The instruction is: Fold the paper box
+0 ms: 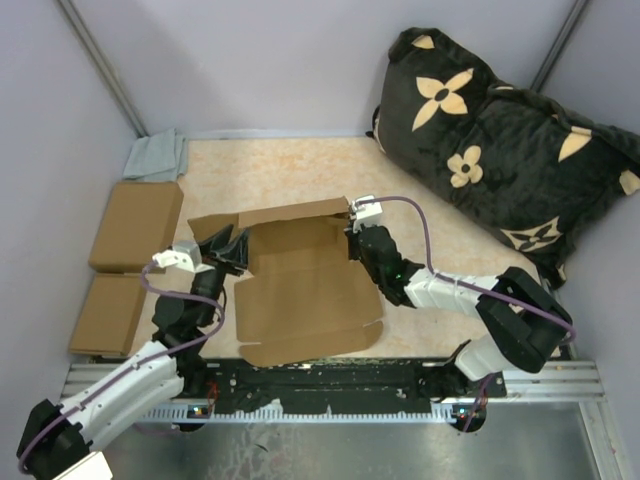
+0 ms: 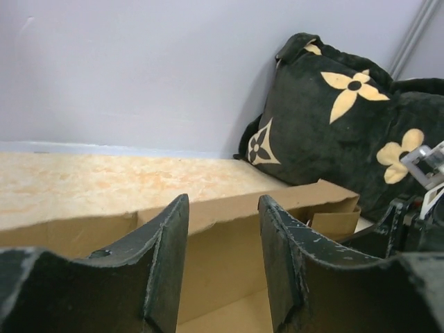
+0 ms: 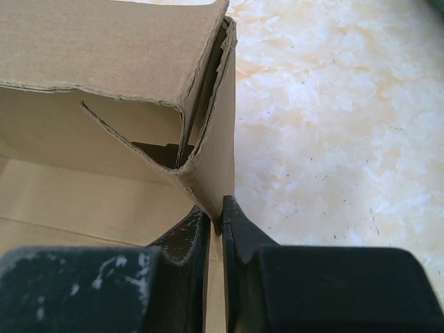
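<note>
Pinching box (image 1: 305, 290) at right flap, right end effector (image 1: 353, 230) sat at far-right corner; left end effector (image 1: 230, 250), wide and empty, faced left edge. Raised far wall ran between them.

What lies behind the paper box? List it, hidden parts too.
Behind the paper box: bare table, a black flowered pillow at far right, a grey cloth at far left. Its raised back wall hides the table strip directly behind.
</note>
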`<state>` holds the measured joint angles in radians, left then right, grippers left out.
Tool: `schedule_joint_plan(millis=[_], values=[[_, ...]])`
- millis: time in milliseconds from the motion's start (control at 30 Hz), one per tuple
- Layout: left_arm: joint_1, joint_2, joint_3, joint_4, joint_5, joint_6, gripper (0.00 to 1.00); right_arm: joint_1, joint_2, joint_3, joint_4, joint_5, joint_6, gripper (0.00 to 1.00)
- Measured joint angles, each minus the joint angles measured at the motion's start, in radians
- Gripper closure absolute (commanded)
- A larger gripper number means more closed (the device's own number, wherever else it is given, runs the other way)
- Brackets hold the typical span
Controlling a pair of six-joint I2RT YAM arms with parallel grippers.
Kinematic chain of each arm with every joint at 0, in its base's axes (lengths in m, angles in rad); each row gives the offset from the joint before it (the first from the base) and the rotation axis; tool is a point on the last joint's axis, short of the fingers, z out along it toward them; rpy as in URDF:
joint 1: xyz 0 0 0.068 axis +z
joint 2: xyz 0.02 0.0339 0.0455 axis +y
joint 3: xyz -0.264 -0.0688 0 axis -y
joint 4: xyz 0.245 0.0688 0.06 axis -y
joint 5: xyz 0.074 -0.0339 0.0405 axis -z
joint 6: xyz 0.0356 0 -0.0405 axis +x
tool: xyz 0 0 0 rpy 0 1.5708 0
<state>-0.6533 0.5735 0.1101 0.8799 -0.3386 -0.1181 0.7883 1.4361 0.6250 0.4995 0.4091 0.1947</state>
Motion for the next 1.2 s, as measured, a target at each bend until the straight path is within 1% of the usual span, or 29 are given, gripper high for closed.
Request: schedule_joint_plan(millis=[67, 167, 233, 333, 400, 500, 600, 667, 733, 867, 1200], values=[[0.000, 0.031, 0.061, -0.042, 0.010, -0.001, 0.50, 0.000, 0.001, 0.005, -0.008, -0.002, 0.000, 0.94], [-0.002, 0.131, 0.185, -0.067, 0.029, 0.007, 0.51, 0.000, 0.007, 0.018, -0.019, -0.009, 0.000, 0.93], [-0.002, 0.233, 0.288, -0.068, 0.050, 0.021, 0.52, 0.000, 0.007, 0.019, -0.022, -0.014, 0.000, 0.93], [-0.002, 0.396, 0.427, -0.062, 0.094, 0.042, 0.55, 0.000, 0.007, 0.019, -0.022, -0.014, 0.000, 0.92], [-0.002, 0.503, 0.485, -0.040, 0.125, 0.055, 0.57, 0.000, 0.007, 0.019, -0.022, -0.015, 0.000, 0.91], [-0.002, 0.619, 0.499, 0.005, 0.163, 0.067, 0.59, 0.000, 0.008, 0.019, -0.022, -0.016, 0.002, 0.89], [-0.002, 0.704, 0.493, 0.026, 0.198, 0.067, 0.60, 0.000, 0.008, 0.029, -0.037, -0.022, 0.010, 0.78], [-0.002, 0.722, 0.478, 0.040, 0.209, 0.067, 0.60, 0.000, 0.008, 0.032, -0.043, -0.027, 0.014, 0.67], [-0.002, 0.725, 0.462, 0.059, 0.216, 0.068, 0.60, 0.000, 0.008, 0.031, -0.047, -0.040, 0.019, 0.62], [-0.002, 0.730, 0.457, 0.091, 0.226, 0.075, 0.61, 0.000, 0.008, 0.030, -0.035, -0.071, 0.017, 0.59], [-0.002, 0.735, 0.439, 0.108, 0.259, 0.089, 0.65, -0.013, 0.004, 0.016, 0.039, -0.087, 0.017, 0.59]])
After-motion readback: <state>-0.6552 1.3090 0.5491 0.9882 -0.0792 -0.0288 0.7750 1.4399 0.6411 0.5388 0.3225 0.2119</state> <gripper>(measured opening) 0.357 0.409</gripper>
